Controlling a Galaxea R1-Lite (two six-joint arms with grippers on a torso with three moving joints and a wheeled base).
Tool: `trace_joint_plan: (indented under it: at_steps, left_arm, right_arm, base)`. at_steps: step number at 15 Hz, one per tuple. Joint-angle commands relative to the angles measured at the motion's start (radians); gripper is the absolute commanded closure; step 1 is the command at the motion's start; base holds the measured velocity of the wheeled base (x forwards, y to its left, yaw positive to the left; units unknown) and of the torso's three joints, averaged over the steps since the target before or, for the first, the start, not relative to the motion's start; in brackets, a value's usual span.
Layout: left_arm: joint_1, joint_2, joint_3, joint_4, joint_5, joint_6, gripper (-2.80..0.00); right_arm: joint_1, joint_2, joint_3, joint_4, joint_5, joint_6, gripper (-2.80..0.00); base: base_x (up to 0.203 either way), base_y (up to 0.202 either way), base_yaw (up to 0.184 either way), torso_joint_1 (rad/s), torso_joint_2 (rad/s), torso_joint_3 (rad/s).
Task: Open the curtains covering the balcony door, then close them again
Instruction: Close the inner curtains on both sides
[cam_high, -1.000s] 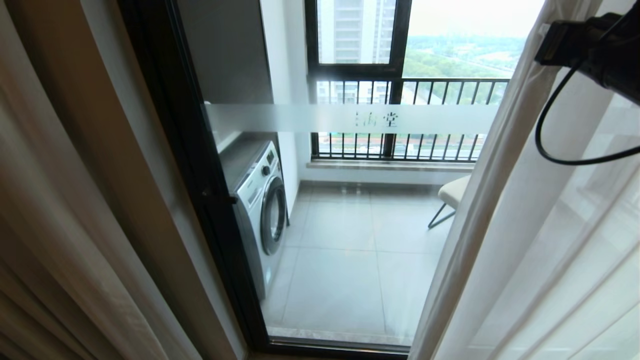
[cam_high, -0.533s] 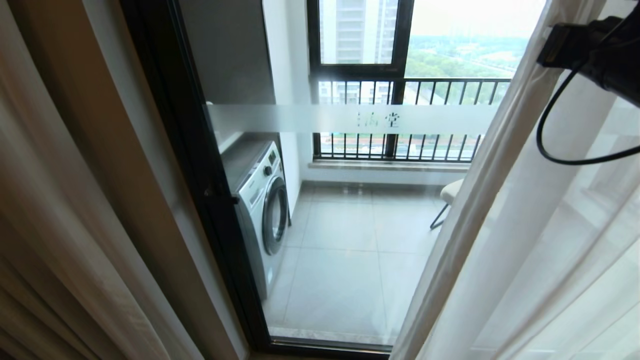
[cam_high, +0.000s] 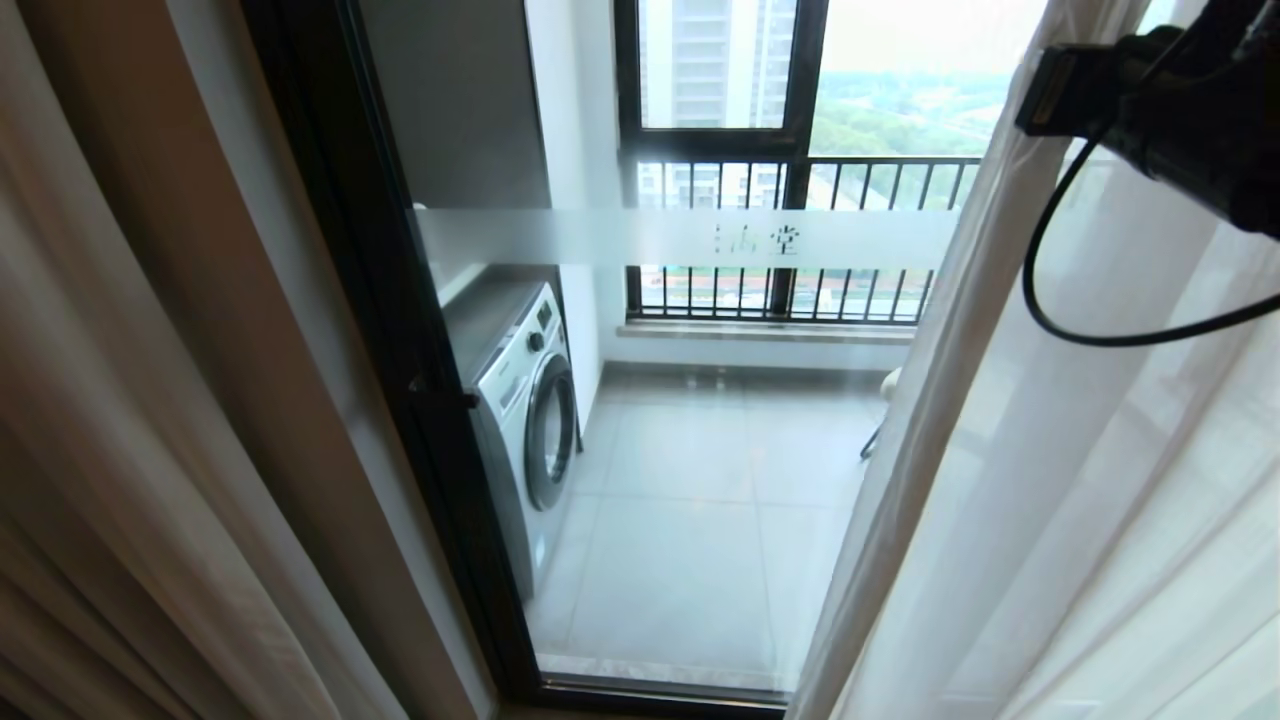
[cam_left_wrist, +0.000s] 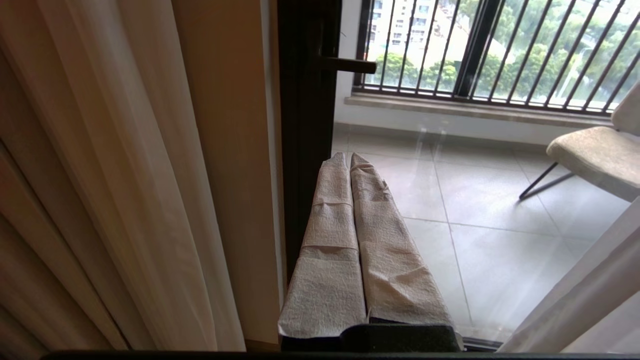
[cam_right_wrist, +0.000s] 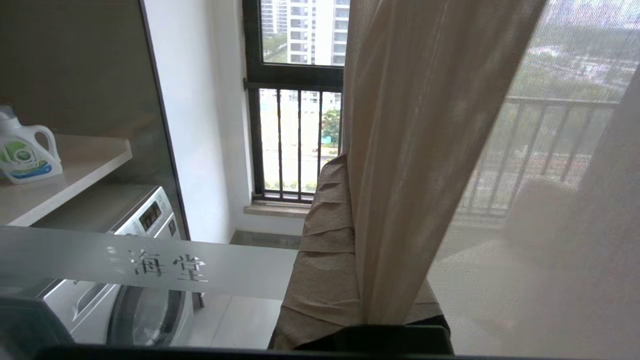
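Right gripper clamped on the sheer curtain edge; balcony door half uncovered.

The right gripper (cam_right_wrist: 356, 235) is closed with the sheer white curtain (cam_high: 1010, 480) pinched between its paper-wrapped fingers (cam_right_wrist: 325, 240); one finger is largely hidden behind the fabric fold, and in the head view only the arm's dark wrist and cable show at the upper right. The left gripper (cam_left_wrist: 350, 165) is closed on nothing, parked low just beside the balcony door (cam_high: 680, 240) frame. The cream-beige curtain (cam_high: 120, 450) hangs bunched at the left. The chair (cam_left_wrist: 595, 150) is nearly hidden behind the sheer in the head view. Since a second ago, the sheer's edge and the right arm have shifted left, covering more glass.
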Motion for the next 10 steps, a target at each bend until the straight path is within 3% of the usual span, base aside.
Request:
trace_joint_plan:
  at_steps: [1, 4, 10]
  left_arm:
    - [0.0, 0.0, 0.0, -0.001, 0.0, -0.001, 0.0]
    - [0.0, 0.0, 0.0, -0.001, 0.0, -0.001, 0.0]
    - [0.0, 0.0, 0.0, -0.001, 0.0, -0.001, 0.0]
  right_arm:
    - [0.054, 0.002, 0.0, -0.001, -0.018, -0.004, 0.0]
    - [0.117, 0.017, -0.002, -0.004, -0.052, -0.035, 0.0]
    - [0.081, 0.023, -0.011, -0.003, -0.052, -0.032, 0.0]
  base:
    - [0.0, 0.0, 0.0, 0.0, 0.0, 0.0]
    - [0.0, 0.0, 0.0, 0.0, 0.0, 0.0]
    - [0.0, 0.0, 0.0, 0.0, 0.0, 0.0]
